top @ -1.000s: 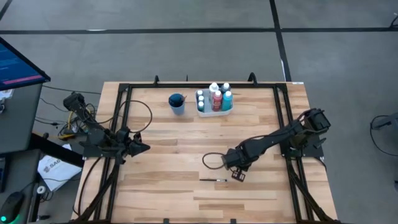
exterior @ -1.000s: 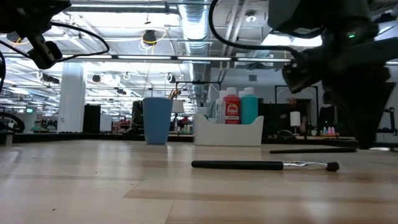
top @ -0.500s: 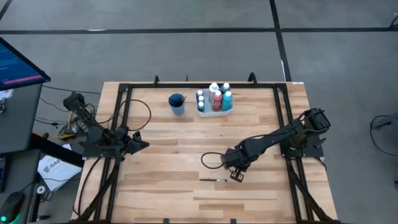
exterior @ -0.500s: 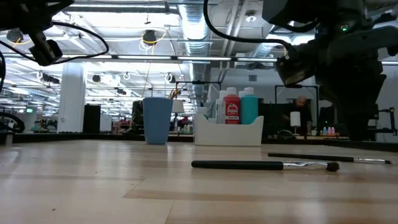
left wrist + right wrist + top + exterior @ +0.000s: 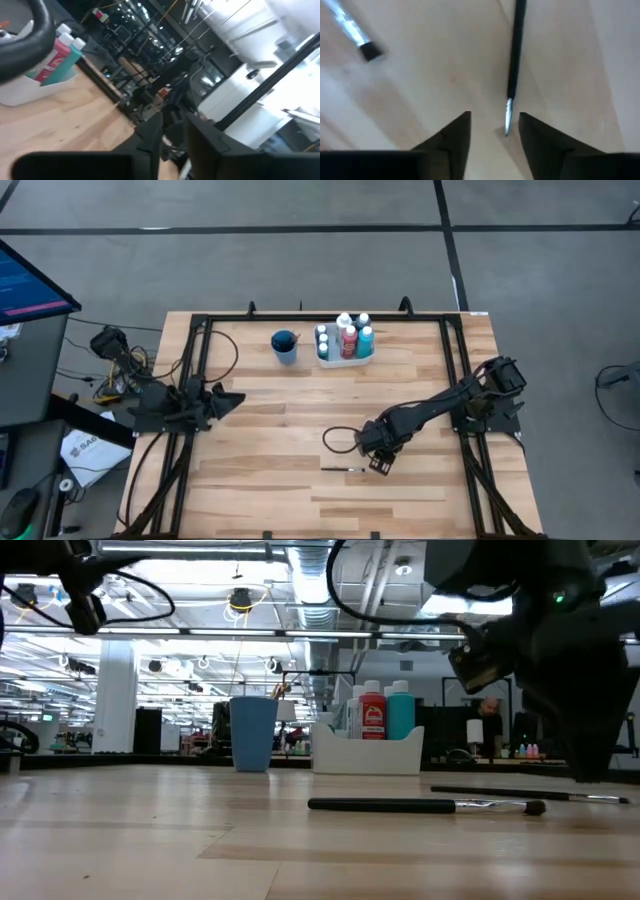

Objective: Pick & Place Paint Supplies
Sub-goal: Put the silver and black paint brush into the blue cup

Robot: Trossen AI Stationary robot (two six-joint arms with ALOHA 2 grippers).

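Two dark-handled paintbrushes lie flat on the wooden table. The thicker one [image 5: 341, 469] [image 5: 420, 806] is near the middle front. The thinner one [image 5: 530, 795] [image 5: 516, 55] lies just behind it. My right gripper [image 5: 380, 464] [image 5: 495, 125] stands open low over the thin brush, a finger on either side of its metal tip, apart from it. Paint bottles [image 5: 348, 338] [image 5: 385, 710] stand upright in the white tray [image 5: 365, 755] at the far middle. My left gripper [image 5: 234, 398] [image 5: 172, 140] hovers open over the table's left part, holding nothing.
A blue cup [image 5: 284, 346] [image 5: 252, 733] stands left of the tray. Black frame rails [image 5: 195, 380] run along the table's left, right and far sides. The bristle end of the thicker brush [image 5: 357, 37] lies close to my right gripper.
The thin brush, a little above the table under my right gripper a second ago, has come down and now lies flat on the wood. My left gripper has swung a little toward the table's far edge.
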